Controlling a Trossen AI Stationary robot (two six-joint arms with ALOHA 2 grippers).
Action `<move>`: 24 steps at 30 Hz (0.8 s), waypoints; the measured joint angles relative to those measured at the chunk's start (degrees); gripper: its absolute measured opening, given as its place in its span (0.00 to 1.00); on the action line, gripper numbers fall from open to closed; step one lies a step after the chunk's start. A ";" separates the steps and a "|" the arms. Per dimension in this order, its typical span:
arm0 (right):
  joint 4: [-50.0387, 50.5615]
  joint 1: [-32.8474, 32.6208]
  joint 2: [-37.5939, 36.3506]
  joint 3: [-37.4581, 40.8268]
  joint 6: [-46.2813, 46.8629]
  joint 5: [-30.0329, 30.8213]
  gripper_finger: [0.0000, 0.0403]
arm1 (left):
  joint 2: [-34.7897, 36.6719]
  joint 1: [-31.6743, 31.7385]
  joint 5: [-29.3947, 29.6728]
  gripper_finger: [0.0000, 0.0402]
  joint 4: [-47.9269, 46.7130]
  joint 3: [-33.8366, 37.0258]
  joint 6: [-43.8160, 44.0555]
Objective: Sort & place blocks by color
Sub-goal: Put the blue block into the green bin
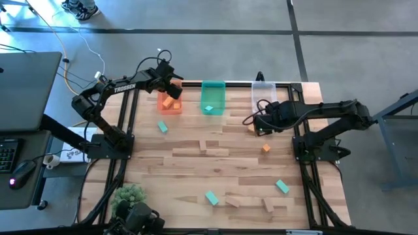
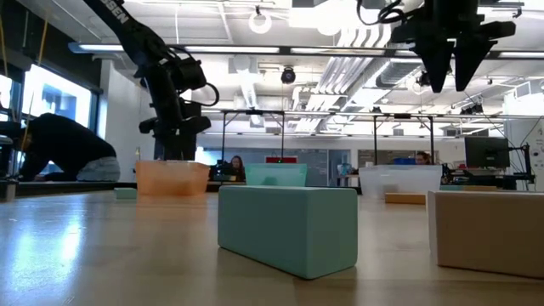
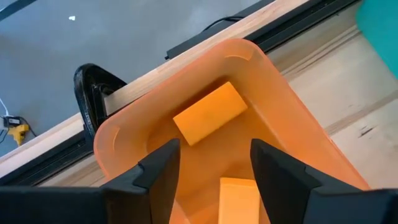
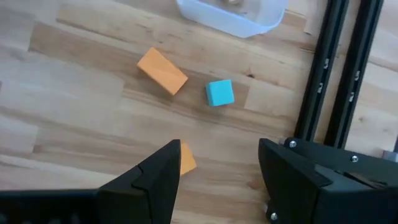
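My left gripper [image 1: 172, 89] hangs open and empty over the orange bin [image 1: 170, 104]; the left wrist view [image 3: 214, 152] shows two orange blocks [image 3: 208, 114] lying on the bin's floor below it. My right gripper [image 1: 251, 121] is open and empty above the table, in front of the clear bin [image 1: 263, 96]. In the right wrist view its fingers [image 4: 217, 155] stand over bare wood, with two orange blocks [image 4: 162, 71] [image 4: 186, 159] and a small teal block [image 4: 219, 93] lying flat nearby. More teal, tan and orange blocks lie scattered on the table.
The green bin [image 1: 212, 98], with a teal block inside, stands between the orange and clear bins at the far edge. Loose blocks: teal [image 1: 162, 127], tan [image 1: 206, 145], orange [image 1: 266, 148], teal [image 1: 282, 187] [image 1: 211, 197], tan [image 1: 233, 202] [image 1: 268, 205]. A person bends over beyond the table [image 2: 59, 149].
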State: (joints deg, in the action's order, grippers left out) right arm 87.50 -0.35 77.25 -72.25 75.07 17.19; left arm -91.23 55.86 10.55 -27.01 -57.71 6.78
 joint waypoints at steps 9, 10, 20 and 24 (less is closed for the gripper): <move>-0.04 11.13 0.00 0.00 -13.47 -2.54 0.50 | 3.78 0.00 -8.45 0.45 -0.26 0.00 -2.51; -0.05 12.27 0.00 0.00 -15.18 -3.05 0.50 | 4.36 0.00 -9.62 0.45 -0.11 0.00 -2.52; -17.25 17.54 -3.44 16.53 -22.59 -10.88 0.50 | 8.14 -0.09 -12.88 0.45 0.05 0.00 -2.51; -23.39 17.73 -3.54 21.42 -24.04 -13.16 0.50 | 8.23 -0.09 -12.85 0.45 -0.01 0.00 -2.51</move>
State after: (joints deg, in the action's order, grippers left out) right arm 64.12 17.39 73.71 -50.83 51.03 4.03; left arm -83.00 55.77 -2.31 -27.01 -57.71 4.27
